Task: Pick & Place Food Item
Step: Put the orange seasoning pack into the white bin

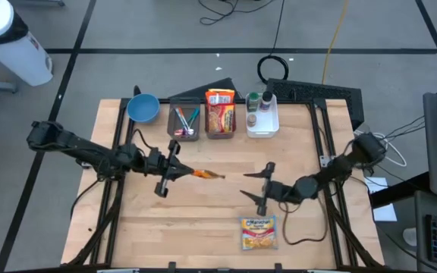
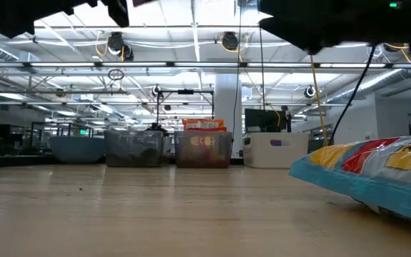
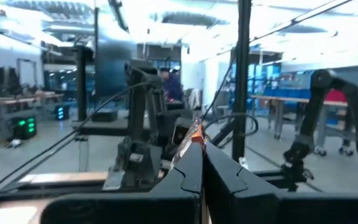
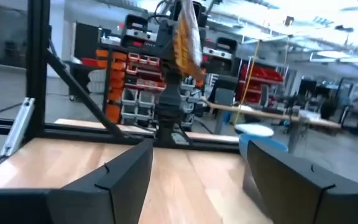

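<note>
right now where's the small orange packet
In the high view the small orange packet hangs mid-table, pinched in the shut left gripper, with the open right gripper facing it.

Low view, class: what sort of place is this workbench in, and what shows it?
Probably a robotics lab or workshop: ceiling pipes and strip lights overhead, parts bins on racks, another robot arm beyond the table.

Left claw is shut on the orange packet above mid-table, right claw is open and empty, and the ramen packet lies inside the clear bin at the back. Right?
One slip: the ramen packet lies on the table's front edge, not in a bin, as the high view shows. The left claw is shut on the orange packet, and the right claw is open and empty.
</note>
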Tool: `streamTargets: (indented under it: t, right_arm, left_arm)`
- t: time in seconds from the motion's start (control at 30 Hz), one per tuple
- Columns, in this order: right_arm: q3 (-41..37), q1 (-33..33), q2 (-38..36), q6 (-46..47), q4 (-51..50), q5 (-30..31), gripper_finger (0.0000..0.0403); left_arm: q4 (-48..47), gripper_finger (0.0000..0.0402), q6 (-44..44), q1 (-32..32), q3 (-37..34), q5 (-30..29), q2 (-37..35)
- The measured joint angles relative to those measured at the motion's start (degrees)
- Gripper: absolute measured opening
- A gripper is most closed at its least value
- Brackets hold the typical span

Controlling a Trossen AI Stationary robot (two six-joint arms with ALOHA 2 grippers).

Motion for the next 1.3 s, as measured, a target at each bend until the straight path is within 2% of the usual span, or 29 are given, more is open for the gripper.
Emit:
streamTargets:
  t: [0.2, 0.47, 0.73, 0.83, 1.13, 1.3]
  right_arm:
    - [8.3, -6.1, 6.9, -0.2, 1.5, -14.3, 0.0256]
    - [15.7, -9.2, 11.5, -3.5, 4.1, -23.5, 0.0256]
    - [19.7, -8.6, 11.4, -10.3, 4.1, -24.8, 0.0256]
    - [20.0, -8.4, 10.5, -11.4, 4.1, -27.0, 0.0256]
    - [20.1, -8.1, 8.8, -13.6, 4.2, -27.1, 0.0255]
    - [20.1, -7.4, 8.1, -15.3, 4.3, -27.1, 0.0238]
  left_arm:
    - [11.3, 0.0004, -0.9, 0.6, 0.2, 3.6, 6.9]
    - [22.2, 0.0003, -0.9, 0.6, 0.2, 7.5, 12.2]
    - [23.9, 0.0003, -0.4, 0.6, 0.2, 9.6, 12.2]
    - [24.0, 0.0005, -0.4, 0.6, 0.2, 10.0, 12.2]
    - [23.6, 0.0003, -0.1, 0.6, 0.2, 10.4, 12.2]
    - [23.6, 0.0003, 0.0, 0.6, 0.2, 10.4, 12.2]
